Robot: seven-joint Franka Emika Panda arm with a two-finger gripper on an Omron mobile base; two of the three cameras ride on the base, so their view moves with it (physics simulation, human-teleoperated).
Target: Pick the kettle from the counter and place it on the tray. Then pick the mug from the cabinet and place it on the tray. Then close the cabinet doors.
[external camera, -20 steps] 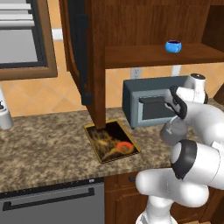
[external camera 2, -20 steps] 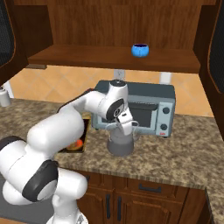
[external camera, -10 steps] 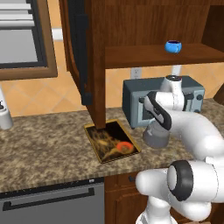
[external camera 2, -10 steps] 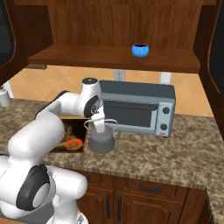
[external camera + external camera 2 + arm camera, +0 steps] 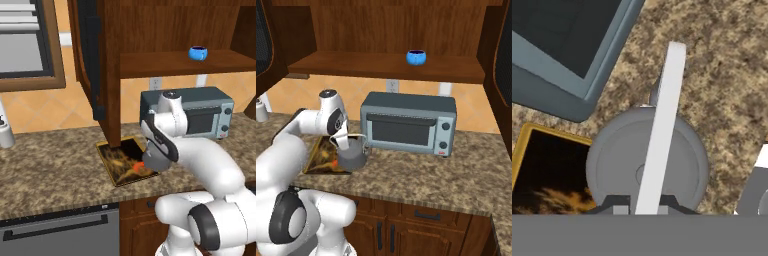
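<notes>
— so where's the kettle (image 5: 353, 156)?

— hanging from the gripper (image 5: 641, 209), whose jaws are clamped together on its thin handle (image 5: 662, 125). it sits at the right edge of the tray (image 5: 116, 159), partly over it and partly over the counter (image 5: 421, 180).

— touching the tray?

— can't tell from these angles.

— and the mug (image 5: 198, 53)?

— on the cabinet (image 5: 381, 65) shelf, above the toaster oven (image 5: 408, 123), well apart from the arm.

— the doors?

— both doors stand open, the lower corner of one overlapping the tray's back edge in the left view.
</notes>
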